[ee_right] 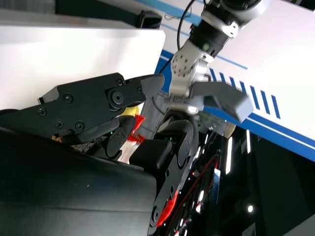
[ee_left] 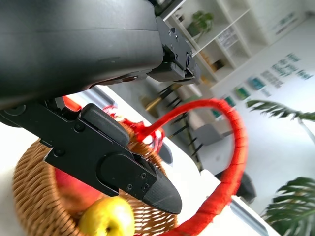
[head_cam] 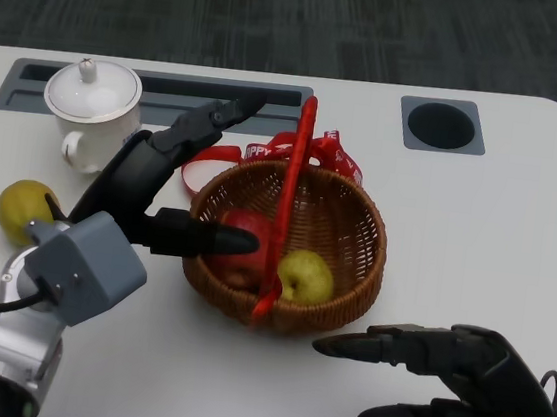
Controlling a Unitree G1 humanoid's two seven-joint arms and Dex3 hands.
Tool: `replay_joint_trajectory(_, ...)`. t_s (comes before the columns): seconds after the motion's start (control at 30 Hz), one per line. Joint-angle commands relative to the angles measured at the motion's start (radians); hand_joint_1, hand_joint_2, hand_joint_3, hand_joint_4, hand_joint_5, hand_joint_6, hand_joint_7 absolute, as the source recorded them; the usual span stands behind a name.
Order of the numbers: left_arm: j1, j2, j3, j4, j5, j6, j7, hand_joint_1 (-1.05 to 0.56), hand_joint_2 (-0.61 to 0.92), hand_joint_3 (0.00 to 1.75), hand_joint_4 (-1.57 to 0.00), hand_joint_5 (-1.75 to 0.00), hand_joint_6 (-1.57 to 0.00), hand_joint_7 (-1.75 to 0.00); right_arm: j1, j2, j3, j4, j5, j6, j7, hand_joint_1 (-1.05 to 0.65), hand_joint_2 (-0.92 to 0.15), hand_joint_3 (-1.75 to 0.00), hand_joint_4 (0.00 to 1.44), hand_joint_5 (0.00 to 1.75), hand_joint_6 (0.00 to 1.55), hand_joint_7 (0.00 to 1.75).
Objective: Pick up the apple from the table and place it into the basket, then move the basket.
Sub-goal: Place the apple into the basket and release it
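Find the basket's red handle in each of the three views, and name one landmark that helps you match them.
Head view: red handle arches upright across the wicker basket, centre.
Left wrist view: red handle curves at right, beyond the left hand.
Right wrist view: cannot tell.
Shared landmark: yellow-green apple.

The basket (head_cam: 358, 263) with its upright red handle (head_cam: 292, 185) blocks frame centre, while the surface (head_cam: 487, 232) at right lies open.

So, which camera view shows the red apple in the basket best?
The head view: the red apple lies in the basket, partly behind the left robot hand. The left wrist view gives only a red patch under the fingers. The right wrist view does not show it.
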Motion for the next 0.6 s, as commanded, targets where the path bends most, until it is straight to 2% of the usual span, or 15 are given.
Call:
replay_joint_trajectory(0.03,0.075,0.028,0.031,-0.114,-0.020,0.011,0.017,-0.66,0.76,0.00,-0.29,-0.05,-0.42,-0.03,-0.083,-0.020,-0.028,0.049,0.004,-0.044,0.001,-0.32,-0.88,0.00,0.89,0.01,0.84,0.00)
replay_joint_trajectory(0.17,0.186,0.050,0.062,-0.277,-0.033,0.053,0.017,-0.53,0.78,0.01,-0.48,-0.05,-0.53,-0.03,-0.198,-0.063,-0.041,0.141,0.002,-0.114,0.046,-0.36,-0.86,0.00,0.84,0.00,0.78,0.00)
replay_joint_trajectory(0.33,0.327,0.089,0.098,-0.470,-0.031,0.109,0.011,-0.46,0.79,0.00,-0.58,-0.04,-0.59,-0.02,-0.335,-0.132,-0.037,0.242,-0.058,-0.204,0.062,-0.49,-0.83,0.00,0.78,0.00,0.71,0.00)
replay_joint_trajectory(0.47,0.404,0.110,0.117,-0.536,-0.028,0.093,0.010,-0.44,0.79,0.00,-0.63,-0.04,-0.62,-0.02,-0.461,-0.178,-0.021,0.361,-0.131,-0.254,0.072,-0.54,-0.83,0.00,0.72,0.00,0.66,0.00)
replay_joint_trajectory(0.6,0.456,0.117,0.129,-0.563,-0.049,0.084,0.004,-0.43,0.77,0.00,-0.65,-0.03,-0.63,-0.02,-0.578,-0.204,-0.013,0.491,-0.274,-0.297,0.026,-0.56,-0.82,0.00,0.68,0.00,0.65,0.00)
